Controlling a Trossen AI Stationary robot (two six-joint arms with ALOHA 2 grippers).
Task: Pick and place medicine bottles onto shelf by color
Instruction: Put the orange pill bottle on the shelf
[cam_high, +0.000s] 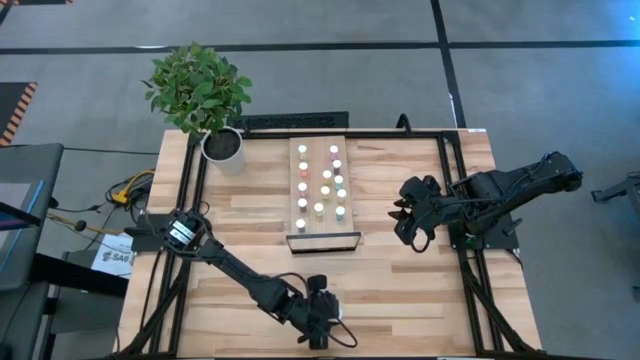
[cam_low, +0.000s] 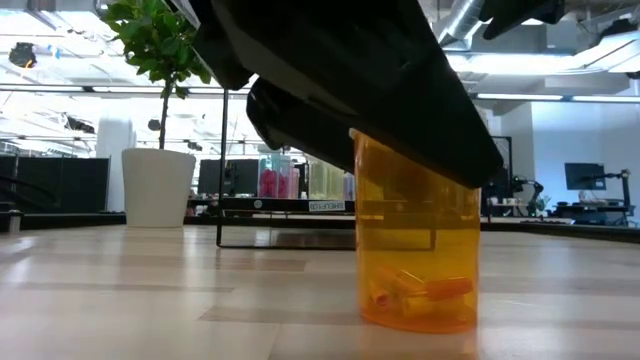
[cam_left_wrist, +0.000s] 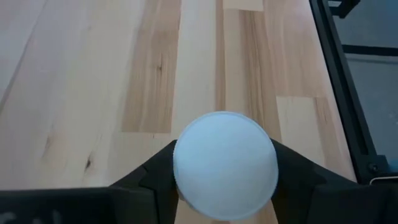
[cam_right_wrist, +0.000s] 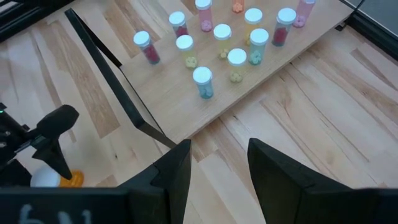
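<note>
A big orange bottle (cam_low: 415, 255) with a white cap (cam_left_wrist: 225, 165) stands upright near the table's near edge. My left gripper (cam_high: 318, 322) is over it and shut on its top. The shelf (cam_high: 322, 232), a light-wood plank with a dark frame at its near end, lies at the table's middle. Several small white-capped bottles (cam_high: 320, 182) stand on it, pink, yellow, green and teal (cam_right_wrist: 224, 43). My right gripper (cam_high: 410, 218) is open and empty to the right of the shelf, above the table; its fingers show in its own wrist view (cam_right_wrist: 217, 168). My left gripper has the orange bottle's top between its two fingers, one on each side of the white cap (cam_left_wrist: 180, 168). The fingers (cam_left_wrist: 155, 177) come from above, pointing down. The bottle stands upright with its base (cam_low: 415, 318) on the table.
A white plant pot (cam_high: 222, 146) with a green plant stands at the table's far left corner. Dark rails (cam_high: 455, 190) run along the table's left and right sides. Bare tabletop (cam_high: 400, 290) lies between the shelf and the near edge.
</note>
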